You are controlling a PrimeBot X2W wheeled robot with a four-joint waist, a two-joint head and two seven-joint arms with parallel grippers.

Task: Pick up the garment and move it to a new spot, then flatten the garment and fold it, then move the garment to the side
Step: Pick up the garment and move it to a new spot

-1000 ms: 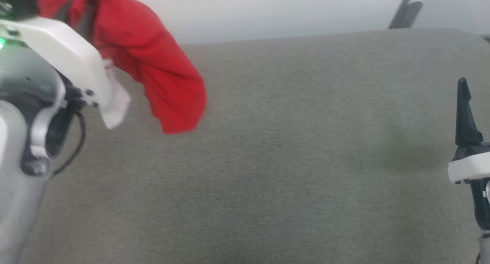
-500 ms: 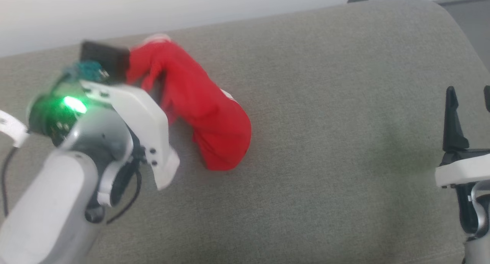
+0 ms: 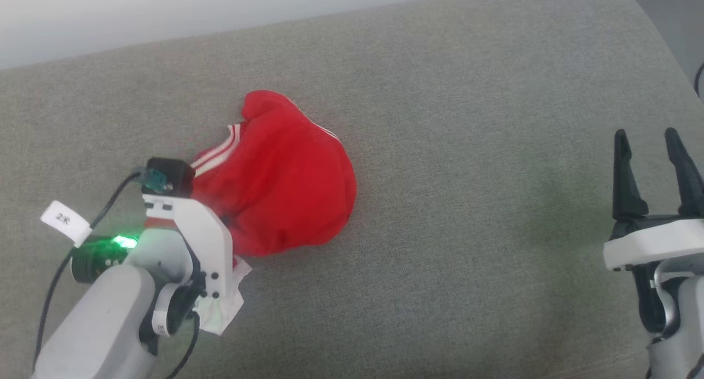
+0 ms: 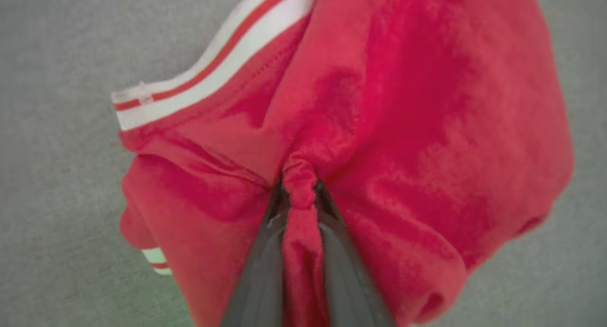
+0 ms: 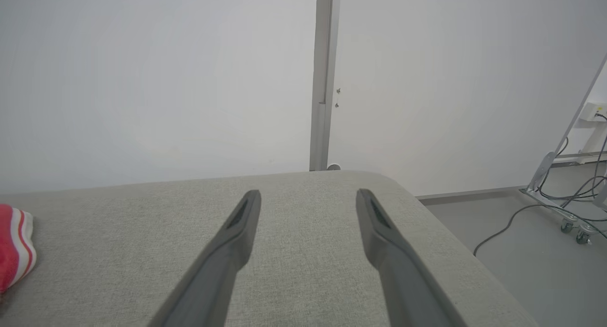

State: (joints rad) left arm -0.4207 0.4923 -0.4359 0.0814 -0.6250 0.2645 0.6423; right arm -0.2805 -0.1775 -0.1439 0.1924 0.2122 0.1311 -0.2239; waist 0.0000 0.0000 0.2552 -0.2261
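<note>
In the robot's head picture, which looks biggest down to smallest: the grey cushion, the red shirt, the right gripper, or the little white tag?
1. grey cushion
2. red shirt
3. right gripper, probably nearer the camera, so it may look bigger than it really is
4. white tag

**Left arm** point(image 3: 93, 324): rounded pale grey shell.
- The wrist has a white angular bracket point(image 3: 206, 241) with small dark screws point(image 3: 215, 276).
- A black camera block point(image 3: 171, 174) with a teal connector point(image 3: 155, 177) sits on top of the bracket.
- A black cable point(image 3: 114, 196) leaves the connector. It carries a white tag point(image 3: 65, 220) with dark marks that are not legible.
- A green light point(image 3: 125, 241) glows on a black cylinder point(image 3: 91, 261).

**Left fingers** point(image 4: 256, 270): dark grey and smooth.

**Right fingers** point(image 3: 624, 175): black, long and tapering to points, set on a white plate point(image 3: 654, 246). Each has a small step on its inner edge.
</note>
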